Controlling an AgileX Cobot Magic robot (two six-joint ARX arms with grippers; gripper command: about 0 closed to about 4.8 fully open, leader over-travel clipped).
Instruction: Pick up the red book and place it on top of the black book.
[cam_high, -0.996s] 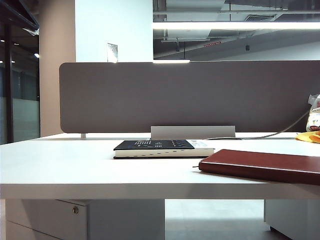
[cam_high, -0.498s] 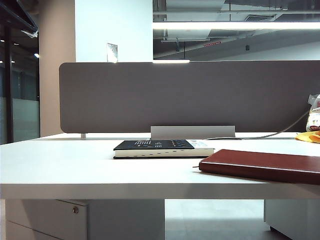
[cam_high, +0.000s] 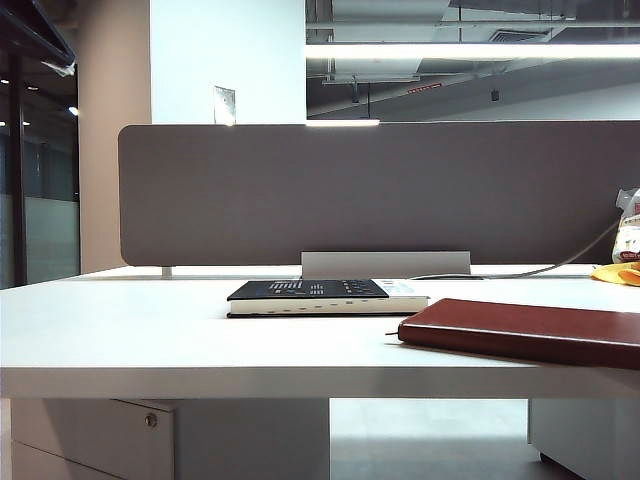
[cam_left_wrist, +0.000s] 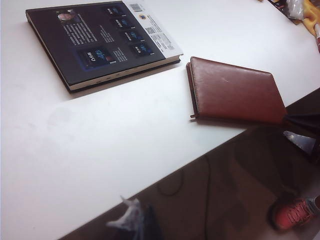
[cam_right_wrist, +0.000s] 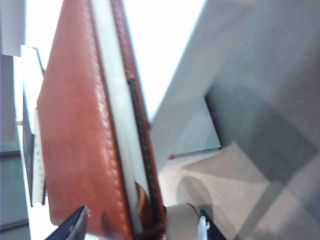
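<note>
Nothing has shifted in the exterior view since the earlier frames: both books lie where they were, and only the left gripper shows, at the top left.

Exterior view: red book (cam_high: 520, 332) flat near the desk's (cam_high: 150, 340) front edge on the right, one end cut off by the frame. Black book (cam_high: 320, 296) further back, near the middle, apart from it. Grey partition (cam_high: 380, 190) behind.

Left wrist view: left jaws at the bottom edge, shut. Red book (cam_left_wrist: 235, 92) is thin, matte, leather-like, with rounded corners; one corner overhangs the desk edge. Black book (cam_left_wrist: 102, 42) is thicker, glossy cover with small print, pale page edge, lying just beside it with a gap between.

Right wrist view: right gripper (cam_right_wrist: 142, 225) sits at the red book's (cam_right_wrist: 75, 125) edge, jaws spread wide, one dark tip either side of cover and pale page block; not yet pinching. Stitched seam visible along the cover.

Risks, as judged: book is thin and lies flat, so a lower jaw may scrape the desk or push the book off the edge. Gripping the cover alone could let it flop open. Smooth cover may slip.
</note>
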